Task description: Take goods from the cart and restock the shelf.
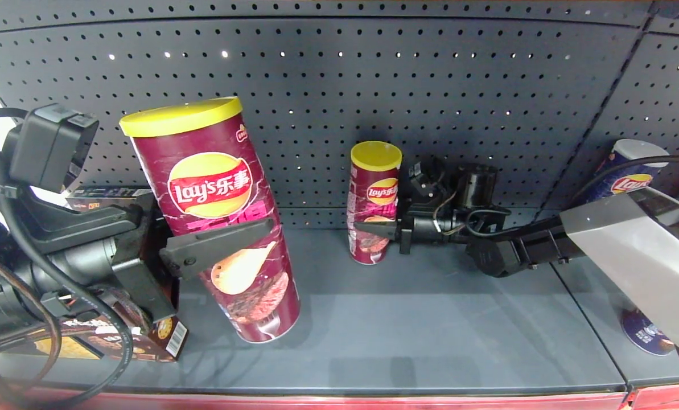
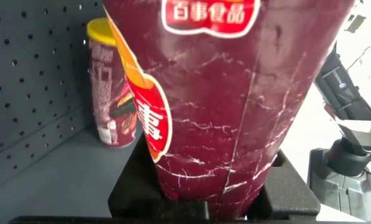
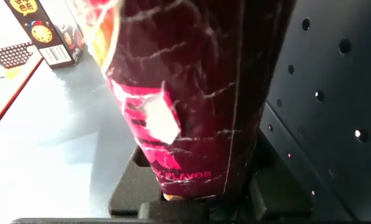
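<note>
My left pincer [image 1: 247, 238] grips the tilted can [image 1: 214, 188], my right pincer [image 1: 369, 221] the upright can [image 1: 374, 188] near the pegboard [image 1: 430, 102]; open shelf [image 1: 430, 319] between.

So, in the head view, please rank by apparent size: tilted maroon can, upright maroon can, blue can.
1. tilted maroon can, though nearest the camera.
2. upright maroon can.
3. blue can, partly hidden, so this rank is unsure.

Matte black left pincer [image 1: 241, 229], flat wedge fingers [image 1: 219, 242], one screw [image 1: 189, 261] near the hinge; boxy black camera [image 1: 52, 145], looping black cables [image 1: 126, 341]. Black right pincer [image 1: 371, 221], grey-shelled arm [image 1: 629, 245].
</note>
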{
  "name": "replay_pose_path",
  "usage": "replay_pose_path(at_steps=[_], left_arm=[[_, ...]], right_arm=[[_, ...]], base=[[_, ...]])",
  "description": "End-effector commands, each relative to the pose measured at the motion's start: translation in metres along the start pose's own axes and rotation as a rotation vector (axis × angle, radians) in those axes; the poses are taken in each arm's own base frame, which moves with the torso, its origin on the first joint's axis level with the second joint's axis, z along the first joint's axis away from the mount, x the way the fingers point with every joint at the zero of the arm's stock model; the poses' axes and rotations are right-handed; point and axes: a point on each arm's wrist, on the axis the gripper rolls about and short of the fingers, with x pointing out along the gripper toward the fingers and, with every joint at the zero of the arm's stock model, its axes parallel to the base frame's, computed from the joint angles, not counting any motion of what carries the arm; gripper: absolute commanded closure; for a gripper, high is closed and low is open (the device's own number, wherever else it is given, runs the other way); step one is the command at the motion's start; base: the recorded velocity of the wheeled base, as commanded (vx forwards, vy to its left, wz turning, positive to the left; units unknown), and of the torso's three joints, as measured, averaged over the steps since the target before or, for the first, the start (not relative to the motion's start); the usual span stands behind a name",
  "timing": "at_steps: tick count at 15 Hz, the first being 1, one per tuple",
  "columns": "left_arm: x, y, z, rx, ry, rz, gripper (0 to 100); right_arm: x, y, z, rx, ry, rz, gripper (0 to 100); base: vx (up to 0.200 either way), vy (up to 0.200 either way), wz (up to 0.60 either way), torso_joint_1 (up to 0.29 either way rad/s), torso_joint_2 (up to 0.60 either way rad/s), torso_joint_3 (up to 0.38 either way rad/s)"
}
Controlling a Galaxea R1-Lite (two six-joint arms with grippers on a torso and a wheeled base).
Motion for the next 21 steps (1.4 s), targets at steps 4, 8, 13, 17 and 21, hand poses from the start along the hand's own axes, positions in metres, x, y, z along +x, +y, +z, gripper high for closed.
replay_pose_path(at_steps=[4, 8, 13, 17, 21], left_arm=[[-0.001, 0.000, -0.001, -0.002, 0.002, 0.002, 100], [-0.001, -0.001, 0.000, 0.000, 0.000, 0.001, 100], [-0.002, -0.001, -0.001, -0.002, 0.001, 0.005, 100], [-0.002, -0.001, -0.001, -0.002, 0.001, 0.005, 100], [-0.003, -0.002, -0.001, -0.002, 0.001, 0.006, 100]], right_arm=[[-0.011, 0.021, 0.031, -0.034, -0.017, -0.052, 100], [-0.015, 0.059, 0.051, -0.067, -0.046, -0.069, 100], [-0.024, 0.122, 0.044, -0.068, -0.054, -0.085, 100], [-0.029, 0.153, 0.025, -0.056, -0.044, -0.112, 100], [-0.034, 0.172, -0.002, -0.024, -0.004, -0.118, 100]], base=[[0.000, 0.000, 0.00, 0.000, 0.00, 0.000], [0.000, 0.000, 0.00, 0.000, 0.00, 0.000], [0.000, 0.000, 0.00, 0.000, 0.00, 0.000], [0.000, 0.000, 0.00, 0.000, 0.00, 0.000], [0.000, 0.000, 0.00, 0.000, 0.00, 0.000]])
